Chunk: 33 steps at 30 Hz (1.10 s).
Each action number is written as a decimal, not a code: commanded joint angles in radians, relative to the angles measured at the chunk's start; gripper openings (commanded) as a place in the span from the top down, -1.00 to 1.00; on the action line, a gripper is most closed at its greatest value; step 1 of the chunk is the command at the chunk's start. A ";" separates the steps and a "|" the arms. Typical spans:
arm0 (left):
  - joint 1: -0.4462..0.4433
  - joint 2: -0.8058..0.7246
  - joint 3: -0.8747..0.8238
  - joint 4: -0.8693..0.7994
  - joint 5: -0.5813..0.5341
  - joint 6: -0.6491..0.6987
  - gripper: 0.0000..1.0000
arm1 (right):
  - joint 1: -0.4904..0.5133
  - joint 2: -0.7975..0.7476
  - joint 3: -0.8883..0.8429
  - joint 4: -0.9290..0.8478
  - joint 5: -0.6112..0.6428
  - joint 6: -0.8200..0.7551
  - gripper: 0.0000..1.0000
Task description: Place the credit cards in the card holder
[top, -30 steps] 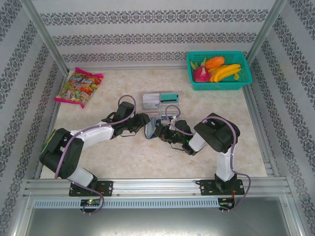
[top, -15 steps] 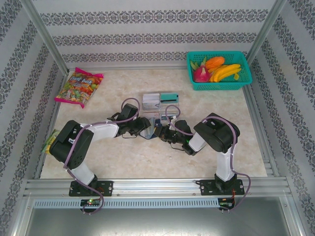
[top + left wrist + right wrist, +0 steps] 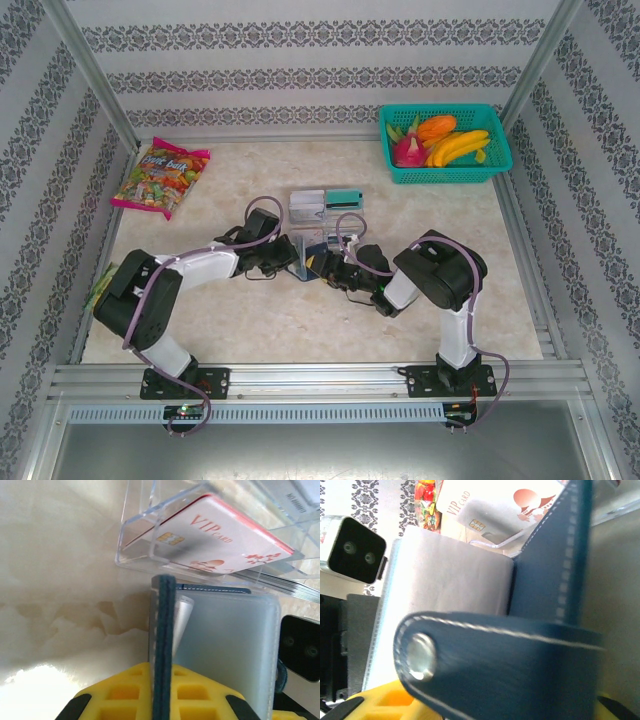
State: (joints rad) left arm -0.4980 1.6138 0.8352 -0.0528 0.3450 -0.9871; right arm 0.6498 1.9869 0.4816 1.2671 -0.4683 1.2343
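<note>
Holder (image 3: 313, 254) stands open at table centre, just near of the cards (image 3: 310, 205). Left gripper (image 3: 163, 682) clamps its navy cover (edge-on between yellow pads). Right gripper (image 3: 335, 268) sits at its right side; I cannot tell its grip.

I watched the left tool (image 3: 164, 692) close its jaws onto the card holder (image 3: 163, 615)'s navy cover. The left arm (image 3: 200, 268)'s elbow shifted in from the tabletop (image 3: 200, 340)'s left edge, and the holder showed more of its navy cover.

White-and-black arms (image 3: 195, 268) carry purple cables (image 3: 262, 203) and yellow gridded pads (image 3: 135, 692) on the jaws.
</note>
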 commanded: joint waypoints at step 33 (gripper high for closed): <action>-0.028 -0.039 0.008 -0.060 0.021 0.200 0.85 | -0.041 -0.467 0.273 -1.184 -0.021 -0.515 0.19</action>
State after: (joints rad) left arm -0.5114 1.6154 0.8402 -0.1261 0.3416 -0.8360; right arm 0.5938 1.4757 0.7025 0.1295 -0.4480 0.7685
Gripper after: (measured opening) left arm 0.098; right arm 0.407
